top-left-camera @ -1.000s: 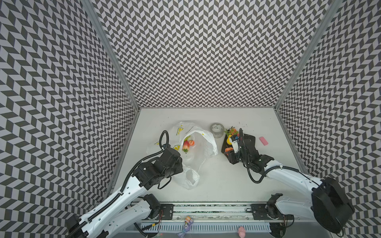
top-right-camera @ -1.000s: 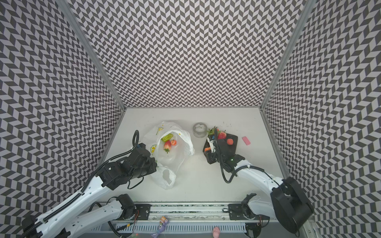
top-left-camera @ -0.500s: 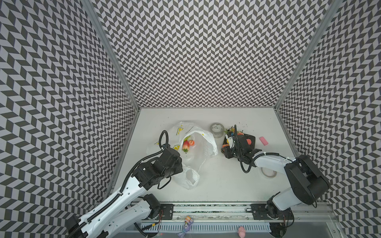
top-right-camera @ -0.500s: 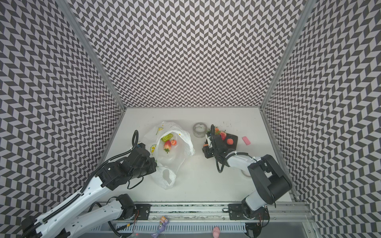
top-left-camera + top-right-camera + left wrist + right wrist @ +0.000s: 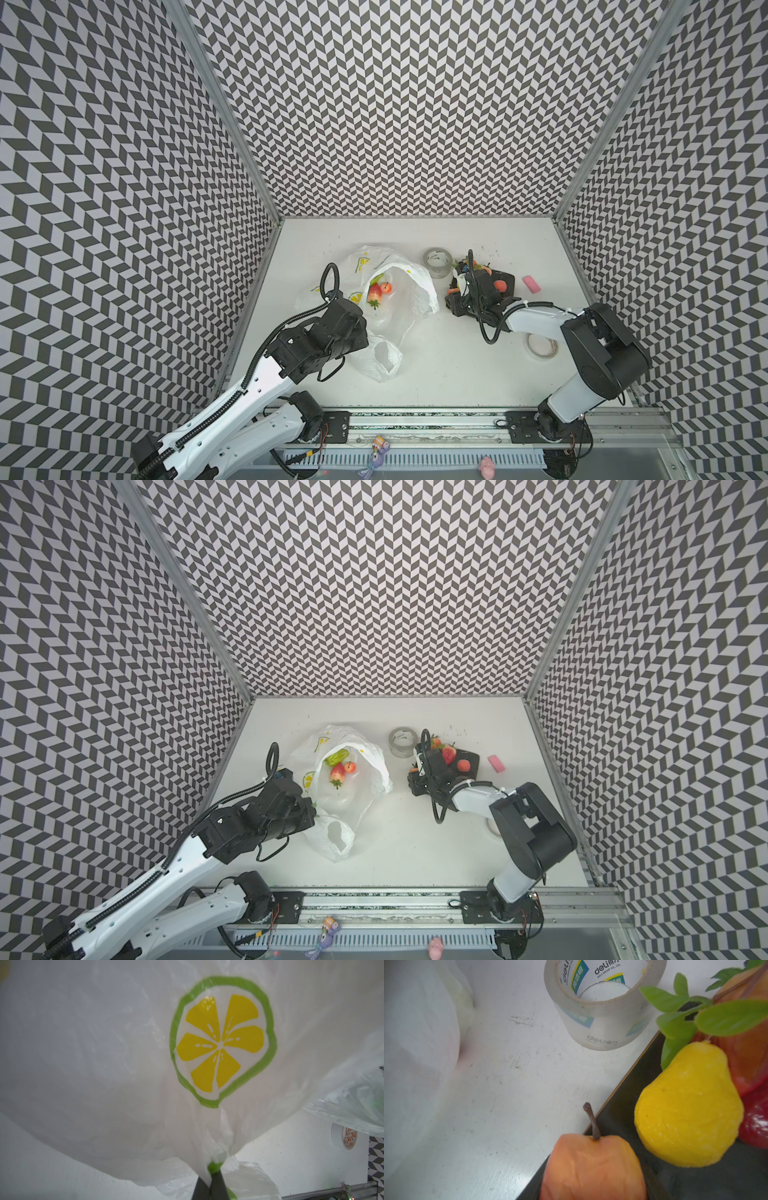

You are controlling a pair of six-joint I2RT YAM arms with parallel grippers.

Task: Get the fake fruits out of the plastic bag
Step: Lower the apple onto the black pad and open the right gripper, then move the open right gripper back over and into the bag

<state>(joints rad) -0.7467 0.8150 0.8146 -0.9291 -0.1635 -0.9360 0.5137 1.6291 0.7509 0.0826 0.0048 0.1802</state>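
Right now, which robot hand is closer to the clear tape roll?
Right. The right gripper is beside the tape roll, at the black tray; the left gripper is past the bag, pinching its plastic.

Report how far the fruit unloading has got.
Done: a yellow pear and other fruits lie on the black tray.
In hand: the left gripper is shut on the bag. The right gripper is at the tray's edge by a stemmed orange fruit; I cannot tell if it grips it.
Left: a strawberry, a small round fruit and a green one sit inside the bag.
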